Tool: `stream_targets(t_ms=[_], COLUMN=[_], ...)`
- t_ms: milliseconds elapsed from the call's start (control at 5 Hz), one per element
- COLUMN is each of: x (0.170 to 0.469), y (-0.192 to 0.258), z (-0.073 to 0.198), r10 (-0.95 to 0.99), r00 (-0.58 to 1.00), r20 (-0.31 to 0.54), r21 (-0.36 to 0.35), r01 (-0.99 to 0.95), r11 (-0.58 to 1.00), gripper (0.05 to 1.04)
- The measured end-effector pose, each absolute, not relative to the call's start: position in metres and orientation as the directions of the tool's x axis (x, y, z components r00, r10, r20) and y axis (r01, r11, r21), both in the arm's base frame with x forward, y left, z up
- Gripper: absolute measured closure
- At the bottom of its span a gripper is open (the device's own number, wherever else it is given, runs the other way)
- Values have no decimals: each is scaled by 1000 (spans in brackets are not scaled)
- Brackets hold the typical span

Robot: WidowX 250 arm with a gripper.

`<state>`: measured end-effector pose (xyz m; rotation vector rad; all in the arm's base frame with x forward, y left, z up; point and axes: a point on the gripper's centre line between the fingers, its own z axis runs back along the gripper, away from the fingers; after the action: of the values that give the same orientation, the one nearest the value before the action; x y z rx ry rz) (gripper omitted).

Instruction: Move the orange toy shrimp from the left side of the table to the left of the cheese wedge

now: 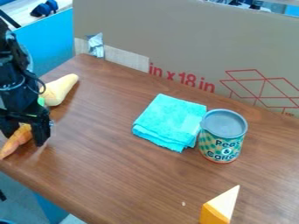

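Note:
The black gripper (24, 131) is low at the left edge of the table, right over an orange carrot (16, 142). The carrot's pointed end sticks out at the front left, and the gripper covers its middle. A bit of green shows behind the gripper. Whether the carrot is held cannot be told. Just behind the gripper lies a pale yellow, tapered object (60, 89), partly hidden by the arm. A folded turquoise cloth (169, 121) lies mid-table, with a can (223, 136) upright close by its right side. A yellow wedge (220, 208) with a pale face is at the front right.
The brown wooden table (116, 162) has its left front edge running close by the carrot. A tall cardboard panel (187, 48) stands along the back edge, with a strip of silvery tape (95, 45) at its left end.

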<state>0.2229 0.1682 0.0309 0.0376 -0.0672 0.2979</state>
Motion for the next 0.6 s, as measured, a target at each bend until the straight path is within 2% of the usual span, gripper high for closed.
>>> stream_targets(t_ms=[200, 400, 600], x=[220, 222, 220], y=[173, 174, 166], z=[24, 24, 24], r10=[306, 296, 279], r00=[951, 954, 959], r20=[45, 48, 44], r21=[59, 78, 77], r01=[-308, -299, -281], r11=[949, 951, 956], gripper=[137, 412, 517])
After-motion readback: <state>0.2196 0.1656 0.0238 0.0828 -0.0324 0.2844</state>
